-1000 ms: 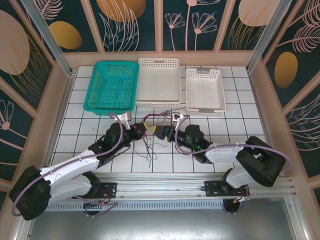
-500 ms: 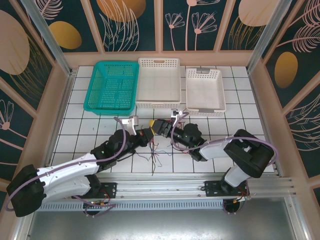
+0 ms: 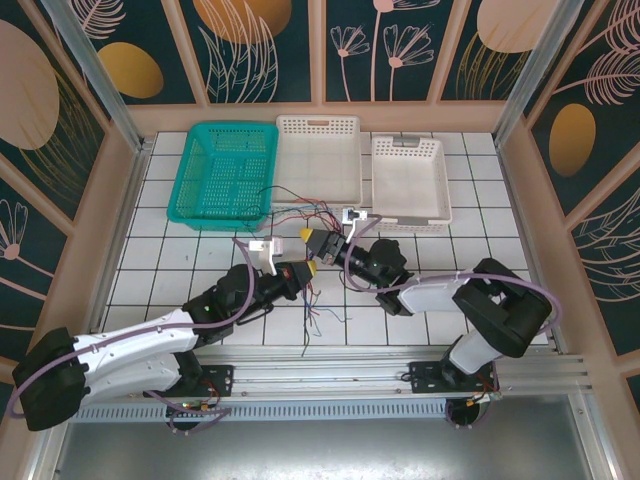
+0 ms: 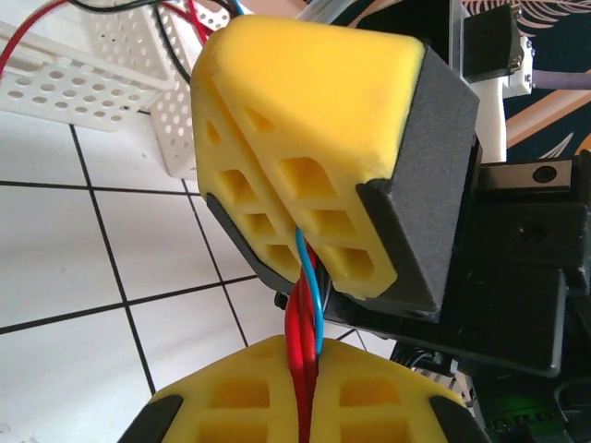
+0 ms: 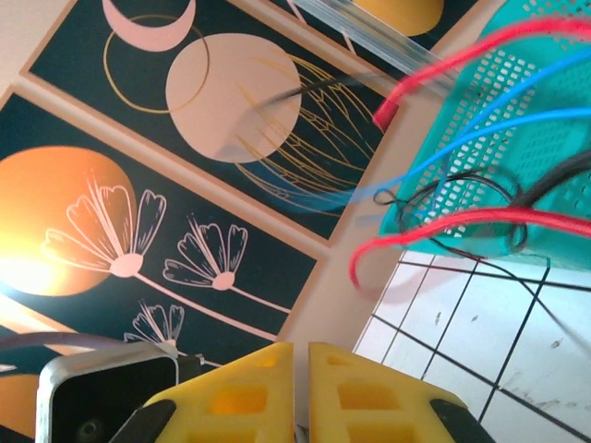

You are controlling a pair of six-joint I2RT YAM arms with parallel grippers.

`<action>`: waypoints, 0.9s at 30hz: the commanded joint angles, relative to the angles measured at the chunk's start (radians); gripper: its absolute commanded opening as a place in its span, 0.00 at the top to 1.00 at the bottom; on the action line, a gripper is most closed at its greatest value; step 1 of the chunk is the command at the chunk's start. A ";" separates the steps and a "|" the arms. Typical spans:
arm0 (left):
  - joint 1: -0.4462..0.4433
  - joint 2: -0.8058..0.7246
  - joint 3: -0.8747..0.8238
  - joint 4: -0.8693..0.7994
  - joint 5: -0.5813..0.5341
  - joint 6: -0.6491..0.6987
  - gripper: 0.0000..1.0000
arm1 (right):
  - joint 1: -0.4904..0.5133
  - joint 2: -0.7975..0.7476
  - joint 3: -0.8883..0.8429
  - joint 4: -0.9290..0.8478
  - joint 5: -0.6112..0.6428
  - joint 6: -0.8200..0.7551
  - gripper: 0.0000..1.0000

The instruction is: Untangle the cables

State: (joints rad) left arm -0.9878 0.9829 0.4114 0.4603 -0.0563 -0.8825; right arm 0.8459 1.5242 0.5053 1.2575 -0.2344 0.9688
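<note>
The cables [image 3: 318, 214] are hard to follow from the top camera. The strands are hair-thin, and where they pass between the two arm tips they vanish behind yellow pads, so which wire crosses which cannot be told there. In the left wrist view the cables [image 4: 303, 314] are cut off at both ends by pads. In the right wrist view the cables [image 5: 480, 215] run out of frame on the right, and some strands are blurred.

They are red, blue and black wires. Close up, a few red strands and one blue strand run twisted together in a short taut stretch. Beyond the arm tips they curl in loose loops toward the baskets. Nearer the arm bases, loose ends splay over the white tiles of the bench [image 3: 160, 260].

The left gripper [image 3: 310, 270] has its jaws pressed together, pinching the red and blue bundle; at the wrist, the left gripper [image 4: 300, 392] shows the wires squeezed in its seam. The right gripper [image 3: 306, 236] sits just beyond it, tip to tip. Its pads [image 4: 305, 111] close on the same bundle, and the right gripper [image 5: 300, 369] shows only a thin slit.

A teal basket [image 3: 228, 128], a middle white basket [image 3: 318, 123] and a right white basket [image 3: 407, 143] line the far side. The loops cross the front edges of the first two.
</note>
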 commanded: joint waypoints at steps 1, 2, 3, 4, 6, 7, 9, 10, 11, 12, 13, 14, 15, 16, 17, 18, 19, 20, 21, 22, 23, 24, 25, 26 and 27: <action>-0.006 -0.052 0.013 0.011 0.010 0.066 1.00 | -0.024 -0.061 0.016 -0.061 0.033 -0.057 1.00; -0.006 -0.061 0.016 -0.003 0.007 0.076 1.00 | -0.027 -0.076 0.016 -0.078 0.035 -0.066 1.00; -0.006 -0.073 0.019 -0.016 0.004 0.088 1.00 | -0.028 -0.092 0.016 -0.098 0.035 -0.079 1.00; -0.006 -0.088 0.024 -0.033 0.003 0.103 0.94 | -0.028 -0.108 0.016 -0.121 0.034 -0.092 1.00; -0.006 -0.121 0.033 -0.072 0.002 0.125 0.78 | -0.030 -0.141 0.017 -0.173 0.037 -0.117 1.00; -0.006 -0.140 0.037 -0.091 0.007 0.139 0.68 | -0.030 -0.161 0.014 -0.201 0.038 -0.133 1.00; -0.005 -0.184 0.035 -0.128 0.009 0.153 0.57 | -0.033 -0.200 -0.001 -0.229 0.046 -0.153 1.00; -0.006 -0.208 0.032 -0.144 0.009 0.159 0.52 | -0.038 -0.222 -0.014 -0.230 0.043 -0.160 1.00; -0.006 -0.228 0.026 -0.152 0.013 0.161 0.47 | -0.043 -0.241 -0.023 -0.230 0.040 -0.161 1.00; -0.006 -0.247 0.016 -0.161 0.020 0.162 0.43 | -0.050 -0.264 -0.035 -0.234 0.038 -0.160 1.00; -0.006 -0.271 0.011 -0.172 0.024 0.165 0.41 | -0.057 -0.286 -0.045 -0.235 0.030 -0.165 1.00; -0.006 -0.289 0.004 -0.179 0.027 0.162 0.38 | -0.064 -0.305 -0.051 -0.234 0.019 -0.169 1.00; -0.006 -0.308 -0.005 -0.181 0.035 0.163 0.36 | -0.070 -0.327 -0.056 -0.243 0.004 -0.173 1.00; -0.006 -0.323 -0.020 -0.175 0.049 0.161 0.34 | -0.078 -0.346 -0.058 -0.252 -0.014 -0.178 1.00; -0.006 -0.332 -0.032 -0.167 0.064 0.161 0.33 | -0.086 -0.361 -0.060 -0.253 -0.036 -0.180 1.00; -0.006 -0.336 -0.047 -0.154 0.085 0.161 0.33 | -0.095 -0.377 -0.061 -0.251 -0.069 -0.183 1.00; -0.005 -0.334 -0.059 -0.137 0.106 0.159 0.32 | -0.103 -0.389 -0.055 -0.259 -0.098 -0.188 1.00; -0.006 -0.324 -0.067 -0.120 0.132 0.157 0.31 | -0.107 -0.400 -0.050 -0.266 -0.118 -0.190 1.00; -0.005 -0.306 -0.071 -0.098 0.166 0.156 0.31 | -0.108 -0.409 -0.046 -0.272 -0.137 -0.197 1.00; -0.006 -0.282 -0.071 -0.076 0.202 0.155 0.31 | -0.110 -0.418 -0.038 -0.286 -0.152 -0.205 1.00; -0.006 -0.257 -0.068 -0.055 0.232 0.154 0.31 | -0.110 -0.423 -0.032 -0.294 -0.163 -0.209 1.00; -0.006 -0.227 -0.064 -0.032 0.265 0.150 0.31 | -0.111 -0.427 -0.028 -0.291 -0.182 -0.212 1.00; -0.006 -0.198 -0.058 -0.011 0.292 0.149 0.31 | -0.112 -0.426 -0.021 -0.287 -0.202 -0.213 1.00; -0.006 -0.177 -0.053 0.007 0.312 0.147 0.31 | -0.112 -0.425 -0.014 -0.291 -0.216 -0.213 1.00; -0.006 -0.157 -0.049 0.027 0.331 0.144 0.31 | -0.112 -0.423 -0.006 -0.296 -0.232 -0.213 1.00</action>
State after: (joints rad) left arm -0.9939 0.7933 0.3504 0.3782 0.1604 -0.7372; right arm 0.7391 1.1164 0.4572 0.9600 -0.3775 0.7830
